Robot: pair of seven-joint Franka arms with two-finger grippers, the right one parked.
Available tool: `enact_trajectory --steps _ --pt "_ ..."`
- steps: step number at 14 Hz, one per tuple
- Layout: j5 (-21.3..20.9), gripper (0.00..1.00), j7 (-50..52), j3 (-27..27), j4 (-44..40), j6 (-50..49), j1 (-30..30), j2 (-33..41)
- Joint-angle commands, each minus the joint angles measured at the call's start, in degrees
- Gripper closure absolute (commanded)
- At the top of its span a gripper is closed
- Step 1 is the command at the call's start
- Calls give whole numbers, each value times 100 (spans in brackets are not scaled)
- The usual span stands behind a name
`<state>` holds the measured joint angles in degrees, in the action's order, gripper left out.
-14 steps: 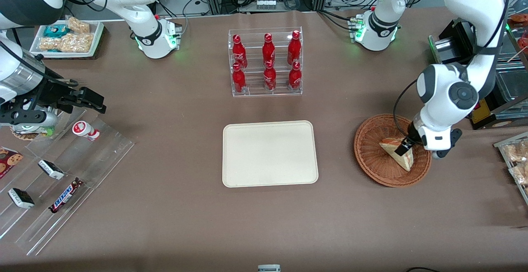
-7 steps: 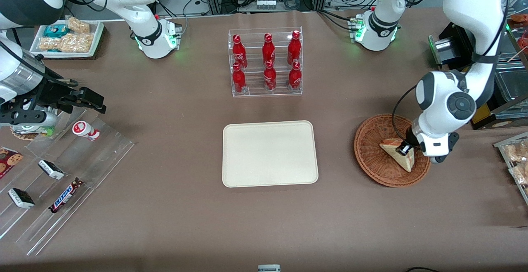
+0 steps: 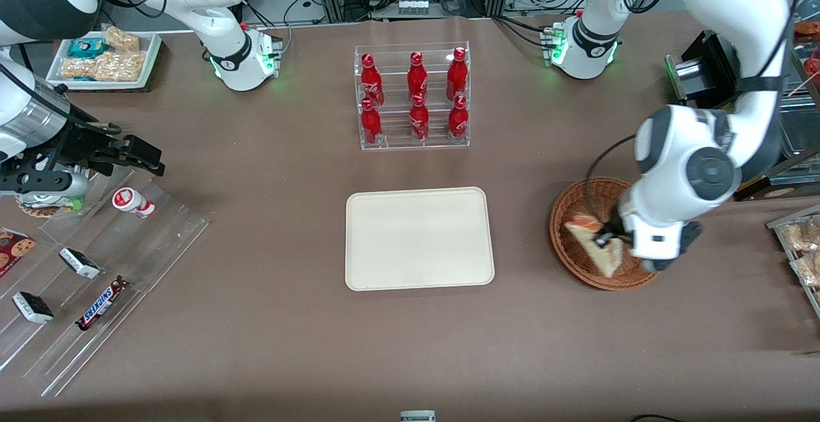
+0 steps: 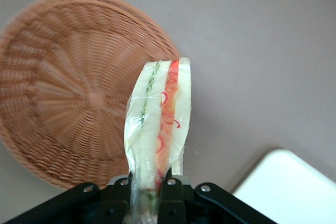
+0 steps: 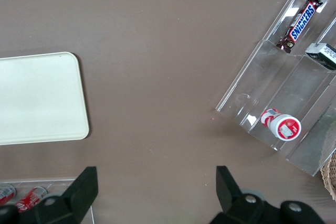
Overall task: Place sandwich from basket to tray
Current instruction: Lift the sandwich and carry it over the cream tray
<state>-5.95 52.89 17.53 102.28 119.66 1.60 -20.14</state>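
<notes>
From the parked wrist camera I see the brown bench (image 5: pixel 157 77) with one end of the cream tray (image 5: pixel 37 98), and a clear stepped rack (image 5: pixel 294 93) that holds a Snickers bar (image 5: pixel 299 23) and a small red-and-white cup (image 5: pixel 281 124) lying on its side.

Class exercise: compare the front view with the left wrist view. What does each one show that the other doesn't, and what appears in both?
Only the front view shows the rack of red bottles, the snack racks and the whole tray.

Only the left wrist view shows the sandwich's green and red filling edge-on, pinched between the gripper's fingers.

Both show the gripper holding the sandwich above the basket, and at least a corner of the tray.
</notes>
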Motion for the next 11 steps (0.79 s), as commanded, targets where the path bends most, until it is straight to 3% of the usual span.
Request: enact_trajectory --steps 1,8,11 --pt "-711 99 108 356 -463 407 -544 -657" --pt "-1259 98 248 321 -1306 1297 -2399 -1808" --pt "-1268 98 625 -55 -1378 1323 -3041 -1993"
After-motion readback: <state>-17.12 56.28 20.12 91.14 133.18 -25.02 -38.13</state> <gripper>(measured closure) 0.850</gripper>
